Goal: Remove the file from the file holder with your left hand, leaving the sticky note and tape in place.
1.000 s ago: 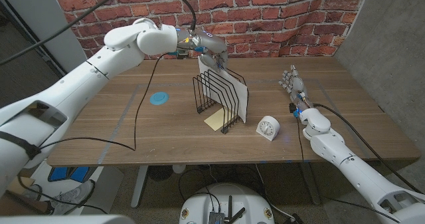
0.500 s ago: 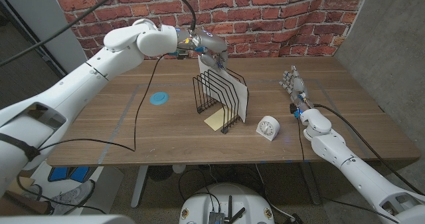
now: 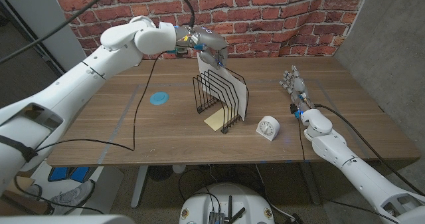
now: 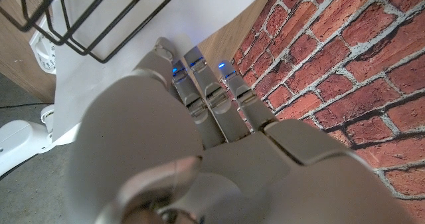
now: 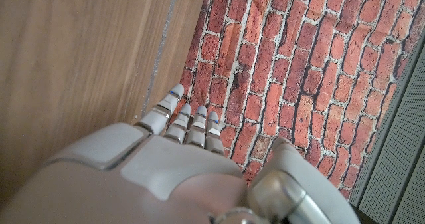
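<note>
**Colours and patterns around the file holder**

File holder point(image 3: 219, 101): black wire. File point(image 3: 238, 91) in it: plain white sheet. Sticky note point(image 3: 216, 120) under holder's near end: pale yellow. Tape point(image 3: 158, 98), left of holder: bright blue disc. Timer point(image 3: 268, 127), right of holder: white, dark dial marks. Table point(image 3: 99, 124): mid-brown wood grain. Wall point(image 3: 279, 11) behind holder: red brick, pale mortar. Left hand point(image 3: 211, 48): grey, blue lights on fingers point(image 4: 199, 84). Right hand point(image 3: 292, 83): grey.

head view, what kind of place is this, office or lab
Probably a robot test lab staged as an office desk: a brick-pattern backdrop hanging in folds, loose cables across the wooden table, and a file holder.
</note>
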Tool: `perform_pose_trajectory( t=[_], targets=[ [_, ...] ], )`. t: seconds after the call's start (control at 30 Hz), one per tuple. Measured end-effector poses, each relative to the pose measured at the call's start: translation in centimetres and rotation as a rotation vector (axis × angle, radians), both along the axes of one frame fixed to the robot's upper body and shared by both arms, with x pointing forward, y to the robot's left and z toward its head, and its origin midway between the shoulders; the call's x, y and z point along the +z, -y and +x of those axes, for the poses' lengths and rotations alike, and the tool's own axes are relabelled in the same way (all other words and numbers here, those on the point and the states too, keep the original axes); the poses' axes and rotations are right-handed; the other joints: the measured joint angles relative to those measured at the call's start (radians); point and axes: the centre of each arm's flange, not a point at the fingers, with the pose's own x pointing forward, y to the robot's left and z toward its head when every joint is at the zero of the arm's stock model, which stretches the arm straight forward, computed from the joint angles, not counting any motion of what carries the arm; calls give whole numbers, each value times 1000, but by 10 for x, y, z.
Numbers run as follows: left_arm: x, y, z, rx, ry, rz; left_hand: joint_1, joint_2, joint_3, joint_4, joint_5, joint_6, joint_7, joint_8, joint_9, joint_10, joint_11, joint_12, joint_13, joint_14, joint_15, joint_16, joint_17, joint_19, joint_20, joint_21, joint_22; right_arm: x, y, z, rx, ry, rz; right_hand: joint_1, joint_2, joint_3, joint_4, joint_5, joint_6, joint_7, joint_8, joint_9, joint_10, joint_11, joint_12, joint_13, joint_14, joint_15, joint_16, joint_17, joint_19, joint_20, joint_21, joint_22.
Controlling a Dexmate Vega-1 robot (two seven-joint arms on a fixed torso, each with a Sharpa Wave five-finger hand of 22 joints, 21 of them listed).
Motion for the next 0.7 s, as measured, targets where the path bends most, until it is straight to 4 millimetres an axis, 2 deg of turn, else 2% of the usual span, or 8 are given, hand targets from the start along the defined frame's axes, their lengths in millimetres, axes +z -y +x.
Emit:
perform_pose_trajectory(
  t=[0.7],
  targets=[
    [17,-6,-13,6,-3,-49,4,4,-3,3,0,0,0,0,0,0,0,-7,6,0,0,0,0,0,0,0,0,0,1,-4,2,12,2,0,0,2,2,0,0,0,0,0,0,0,0,0,0,0,0,0,0,0,0,0]
  ],
)
